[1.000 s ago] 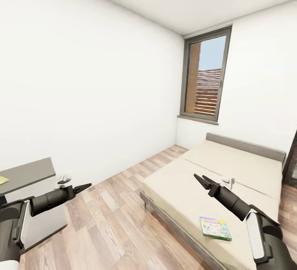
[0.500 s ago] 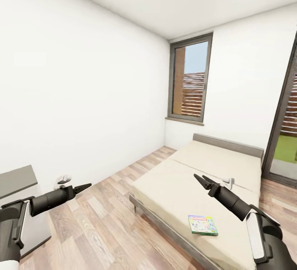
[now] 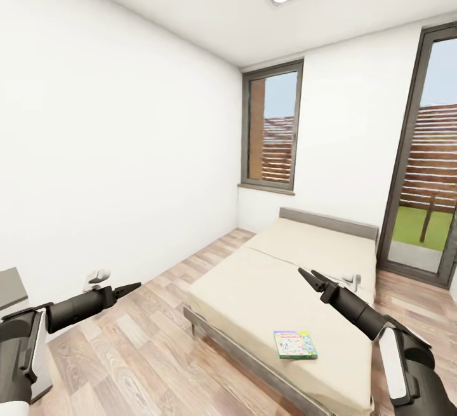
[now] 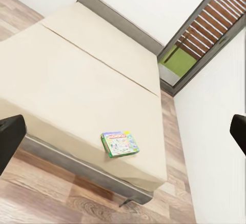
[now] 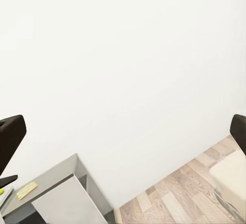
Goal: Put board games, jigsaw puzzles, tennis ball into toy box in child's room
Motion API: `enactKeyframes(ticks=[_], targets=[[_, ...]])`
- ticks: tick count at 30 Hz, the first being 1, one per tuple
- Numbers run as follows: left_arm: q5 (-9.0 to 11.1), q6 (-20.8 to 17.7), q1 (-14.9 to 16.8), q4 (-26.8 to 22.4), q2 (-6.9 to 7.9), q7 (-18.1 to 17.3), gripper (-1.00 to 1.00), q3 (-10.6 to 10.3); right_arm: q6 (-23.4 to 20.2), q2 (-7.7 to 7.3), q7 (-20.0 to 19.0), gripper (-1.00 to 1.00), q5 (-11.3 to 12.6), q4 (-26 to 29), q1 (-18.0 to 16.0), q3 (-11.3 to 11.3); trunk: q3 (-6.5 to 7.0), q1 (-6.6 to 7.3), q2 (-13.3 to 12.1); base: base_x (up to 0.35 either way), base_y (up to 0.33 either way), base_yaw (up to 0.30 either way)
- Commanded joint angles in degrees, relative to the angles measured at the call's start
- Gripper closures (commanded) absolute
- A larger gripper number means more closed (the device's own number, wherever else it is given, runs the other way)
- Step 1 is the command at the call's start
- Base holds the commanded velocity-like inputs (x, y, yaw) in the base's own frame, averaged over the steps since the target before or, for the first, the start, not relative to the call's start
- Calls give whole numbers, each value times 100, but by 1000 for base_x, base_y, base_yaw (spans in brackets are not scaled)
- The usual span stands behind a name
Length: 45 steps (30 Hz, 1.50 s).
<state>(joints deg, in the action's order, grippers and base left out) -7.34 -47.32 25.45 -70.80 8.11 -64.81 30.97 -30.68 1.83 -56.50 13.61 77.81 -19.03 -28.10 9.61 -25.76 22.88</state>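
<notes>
Left claw (image 3: 130, 288): released, empty, above floor beside bed (image 3: 266, 276).
Right claw (image 3: 307, 275): released, empty, above bed.
Board game (image 3: 295, 344): flat on bed's near corner.

Beige bed (image 3: 273, 276), green/white board game (image 3: 295, 344)

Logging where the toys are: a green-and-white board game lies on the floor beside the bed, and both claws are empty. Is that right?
Not quite. The board game lies on the bed itself, near its foot edge, not on the floor; the head view and the left wrist view both show this. The rest holds: the left claw and the right claw are empty.
</notes>
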Motion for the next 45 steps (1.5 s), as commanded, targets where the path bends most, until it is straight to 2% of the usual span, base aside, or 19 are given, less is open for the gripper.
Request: enactKeyframes(ticks=[1,18,45], targets=[[-57,-40,4,-4,-2,-58,-100,14,-44,6,-13,-100,21,-2,-5,-12,5,-3,4,0,0,-188],[-56,-40,4,-4,-1,-59,-100,14,-48,0,-19,-100,38,2,-5,-28,45,-3,4,0,0,-84],[-55,-40,4,-4,-1,-62,-100,14,-47,-4,-19,-100,36,-2,-5,-20,45,-3,4,0,0,-252]])
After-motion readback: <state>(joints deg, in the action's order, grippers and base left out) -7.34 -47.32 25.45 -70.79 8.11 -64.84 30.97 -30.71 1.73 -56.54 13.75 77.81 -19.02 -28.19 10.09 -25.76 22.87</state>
